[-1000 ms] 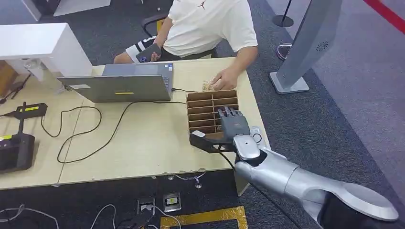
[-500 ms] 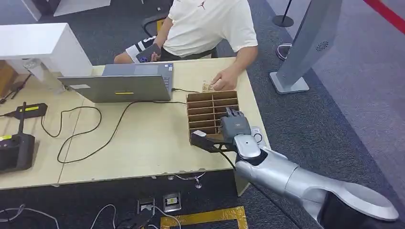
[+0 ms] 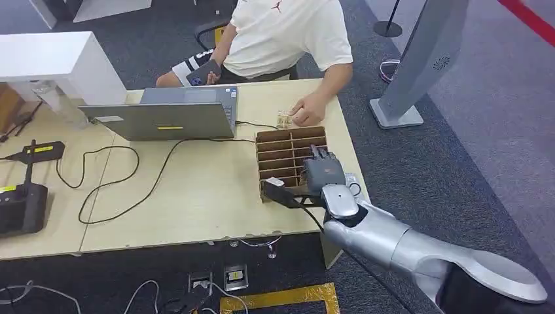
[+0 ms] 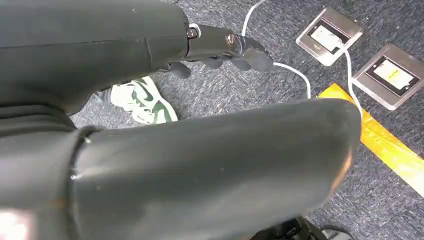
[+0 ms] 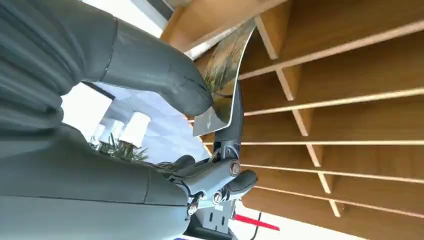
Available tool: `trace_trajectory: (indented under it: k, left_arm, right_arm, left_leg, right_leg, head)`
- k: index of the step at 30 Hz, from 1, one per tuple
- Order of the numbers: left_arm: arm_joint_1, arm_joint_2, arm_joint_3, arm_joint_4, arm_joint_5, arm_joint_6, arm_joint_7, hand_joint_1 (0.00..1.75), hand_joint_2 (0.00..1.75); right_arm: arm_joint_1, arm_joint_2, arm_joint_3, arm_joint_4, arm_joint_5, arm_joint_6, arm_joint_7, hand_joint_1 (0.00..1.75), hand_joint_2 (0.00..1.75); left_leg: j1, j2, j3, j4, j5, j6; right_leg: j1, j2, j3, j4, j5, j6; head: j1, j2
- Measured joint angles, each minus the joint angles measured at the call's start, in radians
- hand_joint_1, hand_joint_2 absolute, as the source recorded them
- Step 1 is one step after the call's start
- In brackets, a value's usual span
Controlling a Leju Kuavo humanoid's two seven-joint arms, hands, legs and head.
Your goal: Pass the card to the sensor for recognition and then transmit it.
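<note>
My right hand (image 3: 322, 175) is at the near right corner of the wooden slotted rack (image 3: 281, 154) on the table. In the right wrist view my thumb (image 5: 165, 80) and a dark finger pinch a picture-printed card (image 5: 227, 60); the card is bent, with its far end still inside a slot of the rack (image 5: 350, 75). My black wrist camera with a cable is held over the rack's near left corner, next to that hand. My left hand (image 4: 220, 47) hangs over the floor, its fingers loosely apart and holding nothing.
A person in a white shirt (image 3: 288, 33) sits across the table, one hand resting on a small card (image 3: 285, 119) behind the rack. A laptop (image 3: 163, 114), cables (image 3: 111, 176) and black devices (image 3: 23, 203) occupy the table's left. A grey stand (image 3: 419, 59) is on the right.
My right hand's fingers are closed just as far as a second ago. The arm has barely moved.
</note>
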Motion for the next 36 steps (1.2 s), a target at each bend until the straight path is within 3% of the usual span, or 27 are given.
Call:
trace_trajectory:
  k: [4,9,14,21,25,36]
  left_arm:
    - [0.000,0.000,0.000,0.000,0.000,0.000,0.000,0.00,0.00]
    - [0.000,0.000,0.000,0.000,0.000,0.000,-0.004,0.00,0.00]
    - [-0.001,0.000,-0.015,0.000,0.000,0.000,-0.007,0.00,0.00]
    - [-0.007,0.000,-0.024,0.000,0.000,0.000,-0.009,0.00,0.00]
    - [-0.007,-0.002,-0.030,0.000,0.000,0.000,-0.009,0.00,0.00]
    - [-0.012,-0.002,-0.048,0.000,0.000,0.000,-0.009,0.00,0.00]
  right_arm:
    - [-0.002,-0.002,-0.002,0.000,0.013,-0.058,0.013,1.75,1.75]
    - [-0.046,-0.016,-0.028,-0.005,0.037,-0.193,0.042,1.75,1.75]
    - [-0.098,-0.050,-0.060,-0.046,0.067,-0.229,0.050,1.75,1.75]
    - [-0.159,-0.100,-0.105,-0.120,0.108,-0.208,0.053,1.75,1.75]
    - [-0.185,-0.119,-0.120,-0.165,0.139,-0.151,0.053,1.75,1.75]
    - [-0.234,-0.106,-0.097,-0.182,0.180,-0.100,0.053,1.75,1.75]
  left_leg:
    - [0.000,0.000,0.000,0.000,0.000,0.000]
    - [0.000,0.000,0.000,0.000,0.000,0.000]
    - [0.000,0.000,0.000,0.000,0.000,0.000]
    - [0.000,0.000,0.000,0.000,0.000,0.000]
    - [0.000,0.000,0.000,0.000,0.000,0.000]
    - [0.000,0.000,0.000,0.000,0.000,0.000]
  right_leg:
    - [0.000,0.000,0.000,0.000,0.000,0.000]
    - [0.000,0.000,0.000,0.000,0.000,0.000]
    - [0.000,0.000,0.000,0.000,0.000,0.000]
    - [0.000,0.001,0.000,0.000,0.000,0.000]
    - [0.000,0.001,0.000,0.000,0.000,0.000]
    - [0.000,0.001,0.000,0.000,0.000,0.000]
  head:
    - [0.000,0.000]
    - [0.000,0.000]
    - [0.000,0.000]
    - [0.000,0.000]
    - [0.000,0.000]
    - [0.000,0.000]
